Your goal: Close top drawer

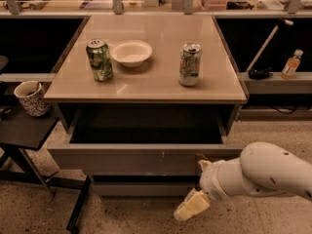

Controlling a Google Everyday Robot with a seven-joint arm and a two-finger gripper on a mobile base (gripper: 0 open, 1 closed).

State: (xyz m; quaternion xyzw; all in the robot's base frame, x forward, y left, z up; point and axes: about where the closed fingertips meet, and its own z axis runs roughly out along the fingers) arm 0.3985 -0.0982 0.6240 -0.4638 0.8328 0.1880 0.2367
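Note:
The top drawer (141, 161) is a wide grey metal drawer under the tabletop. It stands pulled out, with its dark inside showing and small pale scratches right of centre on its flat front. My gripper (197, 186) is at the lower right, in front of the drawer's right end, on a white rounded arm (263, 172). Its fingers are spread. The upper fingertip (204, 165) is against the drawer front, and the lower pale finger (191, 206) hangs below the drawer. It holds nothing.
On the tabletop (151, 82) stand a green can (100, 60), a white bowl (130, 52) and a second can (189, 65). A patterned mug (32, 98) sits on a dark side table at the left. A bottle (291, 65) stands on the right shelf. A narrower drawer front (141, 188) lies below.

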